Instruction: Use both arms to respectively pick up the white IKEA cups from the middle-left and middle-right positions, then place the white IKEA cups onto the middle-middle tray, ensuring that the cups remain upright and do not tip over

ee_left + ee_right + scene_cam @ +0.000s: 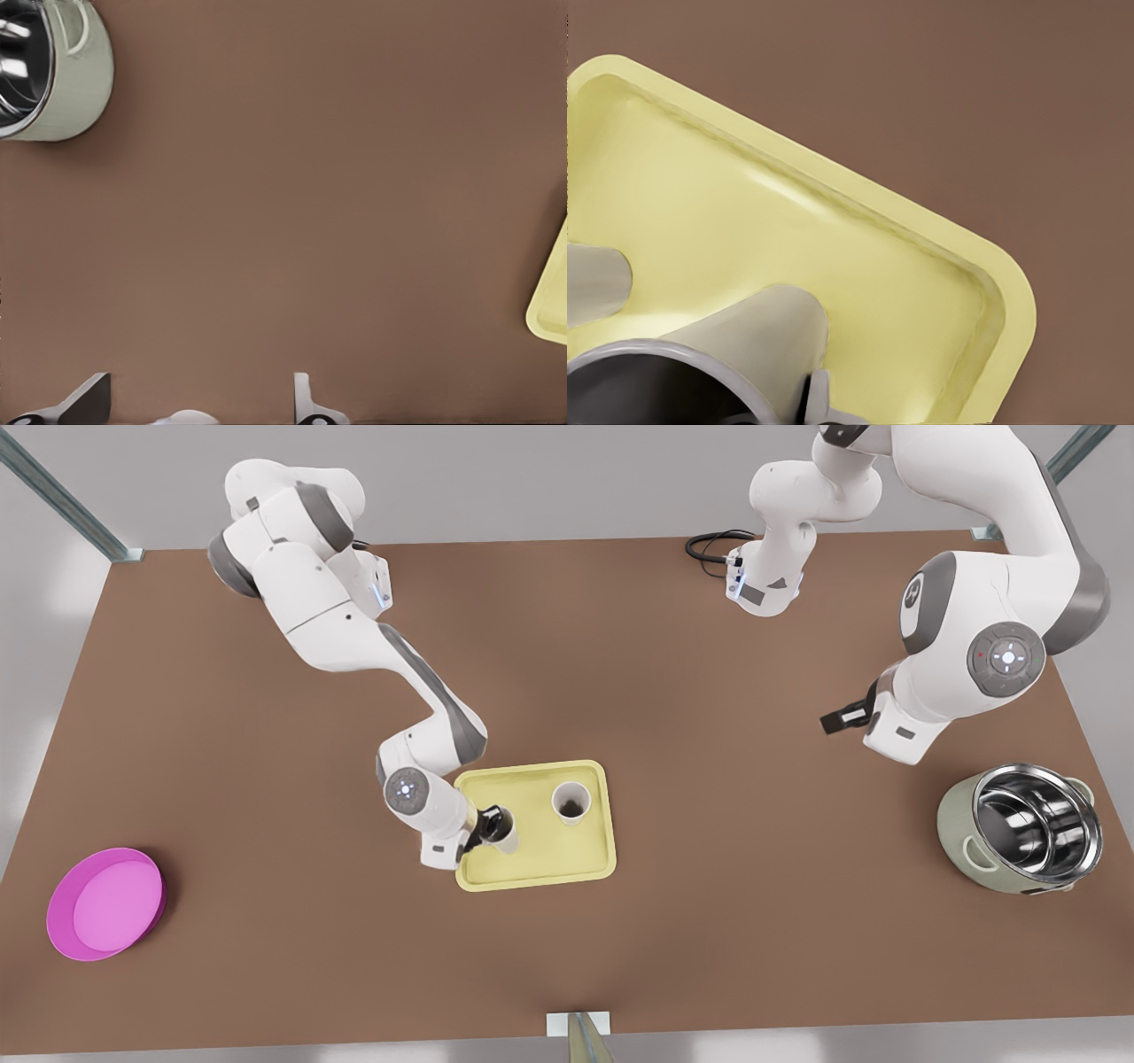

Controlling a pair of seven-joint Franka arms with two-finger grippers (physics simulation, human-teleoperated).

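The pale yellow tray (542, 865) lies mid-table. One white cup (571, 802) stands upright and free in its far half. A second white cup (508, 840) sits at the tray's edge toward the front view's left, with my right gripper (494, 824) shut on it. In the right wrist view this cup (757, 341) is close up, one finger (819, 400) rests against its wall, and the other cup (594, 282) is beside it on the tray (850, 257). My left gripper (837, 720) hangs open and empty over bare table at the front view's right, its fingertips (89, 400) spread wide.
A pale green pot with a steel inside (1019, 828) stands at the front view's right, also seen from the left wrist (53, 71). A round magenta bowl (104, 903) lies at the near left. A black cable (709, 545) rests at the table's far edge.
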